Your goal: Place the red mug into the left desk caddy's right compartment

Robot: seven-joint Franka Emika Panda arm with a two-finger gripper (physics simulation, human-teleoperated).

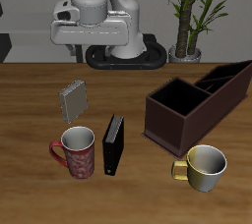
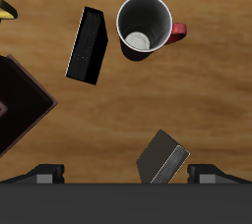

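Fingers [image 2: 118, 176] show only as two dark tips at the edge of the wrist view, set wide apart with nothing between them, high above the wooden surface [image 1: 30, 120]. In the exterior view the white arm hangs at the upper middle of the frame, its fingers hard to make out against the body.

Warm brown wood grain covers the surface. The red mug [image 1: 77, 151] stands upright at the lower left of the exterior frame, a round cylinder with a pale speckled pattern on red, a red loop handle turned toward the frame's left edge, and a grey-white inside; from above its rim [image 2: 146, 27] reads as a clean pale ring. Just beside it stands a flat black box [image 1: 113, 145], matte and slab-shaped, upright on its narrow end. Farther up the frame leans a small grey book [image 1: 73, 99] with a ribbed, striped face.

The left desk caddy [image 1: 197, 105], a long dark brown open-topped box with straight walls and inner dividers, lies slantwise at the right of the frame. Its right compartment [image 1: 177, 102], the big square section, is at the end nearest the red mug, though well apart from it. A grey-white mug with a yellow handle [image 1: 205, 166] stands below the caddy, near the lower right.
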